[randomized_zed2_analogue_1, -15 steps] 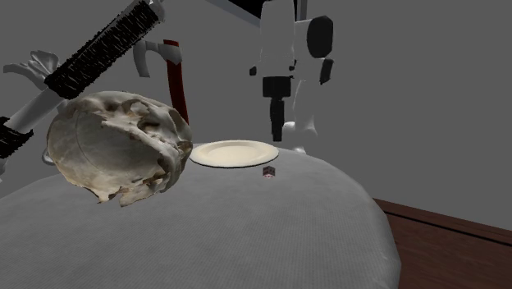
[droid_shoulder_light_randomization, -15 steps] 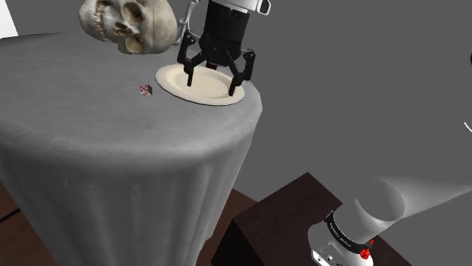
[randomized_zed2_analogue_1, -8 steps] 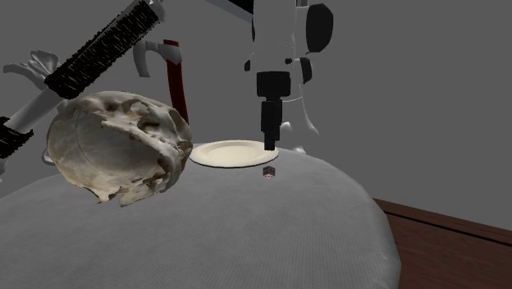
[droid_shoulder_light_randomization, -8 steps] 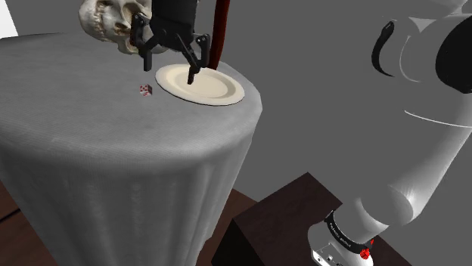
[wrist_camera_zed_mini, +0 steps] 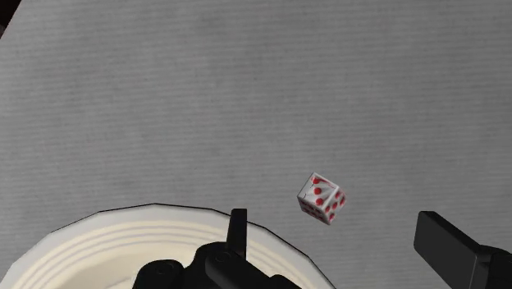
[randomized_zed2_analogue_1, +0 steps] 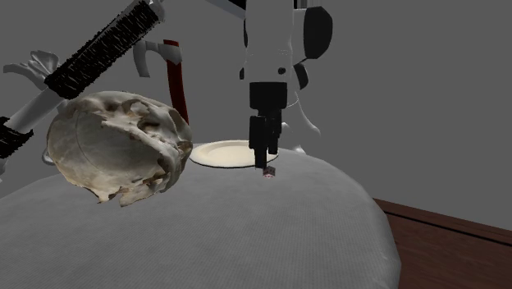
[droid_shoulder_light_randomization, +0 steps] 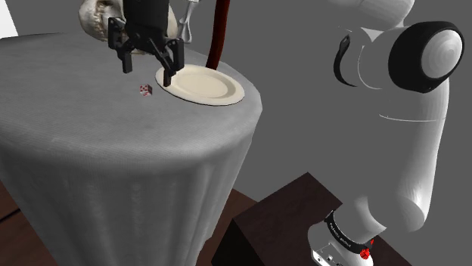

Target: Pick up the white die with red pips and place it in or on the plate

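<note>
Hovering spread over a white red-pipped die (wrist_camera_zed_mini: pixel 322 198), the all-black gripper (droid_shoulder_light_randomization: pixel 146 73) is seen beside a round cream plate (droid_shoulder_light_randomization: pixel 208 85), before a bone-coloured skull (droid_shoulder_light_randomization: pixel 94 19).

No legible text, label or brand on any surface, die (wrist_camera_zed_mini: pixel 322 198) marked with red pips only, fine pale print on the arm's black base band (droid_shoulder_light_randomization: pixel 340 230) unreadable.

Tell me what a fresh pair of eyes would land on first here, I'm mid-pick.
The big weathered skull, looming at the second exterior view's left on the grey-draped table, grabs attention first. Next comes the black end effector, open, hanging just above the small white die with red pips. That die sits on the table right beside the cream plate, outside its rim.
</note>
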`<state>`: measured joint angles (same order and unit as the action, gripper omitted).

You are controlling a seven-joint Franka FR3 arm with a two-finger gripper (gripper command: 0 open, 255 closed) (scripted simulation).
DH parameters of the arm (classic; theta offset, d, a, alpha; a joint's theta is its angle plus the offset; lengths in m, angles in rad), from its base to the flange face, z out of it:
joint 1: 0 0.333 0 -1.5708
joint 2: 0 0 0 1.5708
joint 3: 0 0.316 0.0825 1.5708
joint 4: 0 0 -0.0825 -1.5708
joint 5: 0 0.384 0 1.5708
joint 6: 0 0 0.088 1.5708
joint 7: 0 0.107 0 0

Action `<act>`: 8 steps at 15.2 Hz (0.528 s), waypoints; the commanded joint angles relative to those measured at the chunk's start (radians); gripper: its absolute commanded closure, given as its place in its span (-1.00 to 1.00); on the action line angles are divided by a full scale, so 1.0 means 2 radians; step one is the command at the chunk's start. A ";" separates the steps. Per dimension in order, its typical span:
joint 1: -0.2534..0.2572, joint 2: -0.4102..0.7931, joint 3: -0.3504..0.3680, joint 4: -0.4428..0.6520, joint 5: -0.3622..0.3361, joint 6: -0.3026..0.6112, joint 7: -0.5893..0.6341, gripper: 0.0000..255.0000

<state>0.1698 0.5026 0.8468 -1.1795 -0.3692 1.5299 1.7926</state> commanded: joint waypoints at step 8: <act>-0.011 -0.005 0.001 -0.032 0.003 0.026 0.002 -1.00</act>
<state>0.1485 0.4915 0.8498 -1.2400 -0.3635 1.5817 1.7968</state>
